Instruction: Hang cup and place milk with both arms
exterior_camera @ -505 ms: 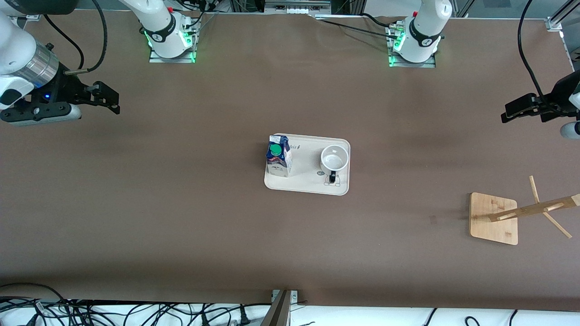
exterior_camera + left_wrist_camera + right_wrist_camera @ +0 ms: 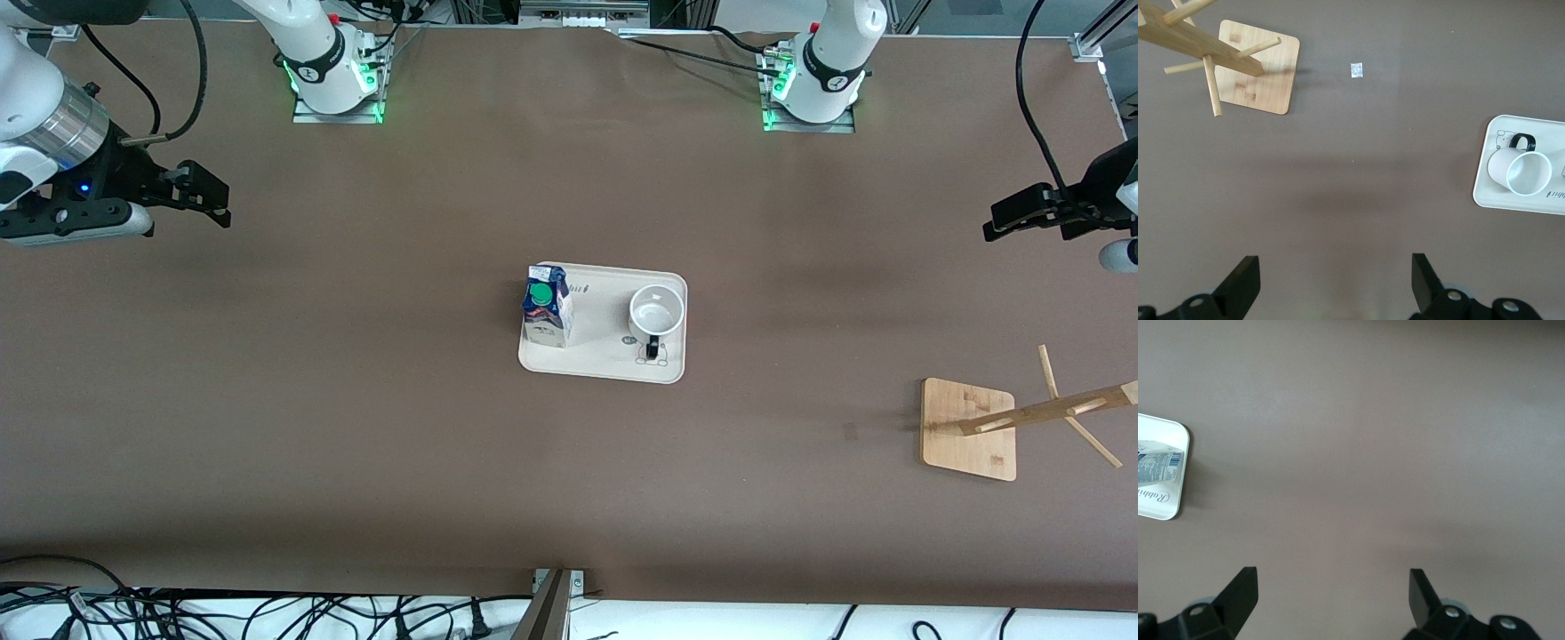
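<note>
- Two arms, both up over bare brown worktop (image 2: 356,427), nothing held.
- Right gripper (image 2: 206,193): upper left of front frame, over worktop at right arm's end; fingers (image 2: 1238,593) spread wide, empty.
- Left gripper (image 2: 1009,218): upper right edge of front frame, over worktop at left arm's end; fingers (image 2: 1241,283) wide apart, empty.
- Tray (image 2: 605,360): cream, centre of frame, flat on worktop.
- Milk (image 2: 546,307): upright on tray, at tray's end toward right arm; green cap on top.
- Cup (image 2: 656,313): upright on tray, at end toward left arm; mouth up, black handle pointing toward front cam. Well apart from milk.
- Wooden rack (image 2: 1022,418): lower right of frame, nearer front cam than tray; square base, post w/ pegs, no cup on it.
</note>
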### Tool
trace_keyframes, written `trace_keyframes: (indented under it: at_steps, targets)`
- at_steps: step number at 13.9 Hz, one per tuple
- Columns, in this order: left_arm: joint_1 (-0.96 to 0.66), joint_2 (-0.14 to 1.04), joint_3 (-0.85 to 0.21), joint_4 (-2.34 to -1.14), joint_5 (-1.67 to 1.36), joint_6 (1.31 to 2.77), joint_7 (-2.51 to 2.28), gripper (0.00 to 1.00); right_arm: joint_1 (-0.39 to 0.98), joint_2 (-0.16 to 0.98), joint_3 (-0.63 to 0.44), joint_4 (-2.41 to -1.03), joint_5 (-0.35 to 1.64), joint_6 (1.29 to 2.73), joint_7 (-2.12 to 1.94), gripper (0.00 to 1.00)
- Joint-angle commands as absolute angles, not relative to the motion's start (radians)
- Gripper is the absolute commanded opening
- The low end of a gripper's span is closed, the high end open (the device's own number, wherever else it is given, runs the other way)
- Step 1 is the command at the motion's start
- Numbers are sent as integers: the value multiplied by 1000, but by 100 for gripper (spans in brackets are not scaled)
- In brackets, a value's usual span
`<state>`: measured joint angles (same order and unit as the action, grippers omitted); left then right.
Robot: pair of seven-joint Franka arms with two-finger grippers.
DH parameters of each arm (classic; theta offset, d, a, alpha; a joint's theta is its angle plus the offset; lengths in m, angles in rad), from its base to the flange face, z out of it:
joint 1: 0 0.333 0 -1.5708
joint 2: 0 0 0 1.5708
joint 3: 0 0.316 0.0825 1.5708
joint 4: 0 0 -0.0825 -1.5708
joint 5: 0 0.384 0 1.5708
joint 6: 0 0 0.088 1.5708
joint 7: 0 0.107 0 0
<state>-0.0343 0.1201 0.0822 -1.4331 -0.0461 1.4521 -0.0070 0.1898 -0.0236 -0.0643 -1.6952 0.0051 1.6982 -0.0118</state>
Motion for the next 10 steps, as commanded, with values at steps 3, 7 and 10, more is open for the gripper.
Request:
trace_keyframes:
  at_steps: [3,7,10]
  targets:
    - [-34,118,80,-1422,-28,1443,9,100,193,81,-55,-1629,41,1710,-17,100]
    - [-31,126,80,-1422,-28,1448,9,100,225,152,-54,-1615,46,1671,-21,100]
    - [-31,136,80,-1422,-28,1450,9,100,293,188,-28,-1606,69,1684,45,100]
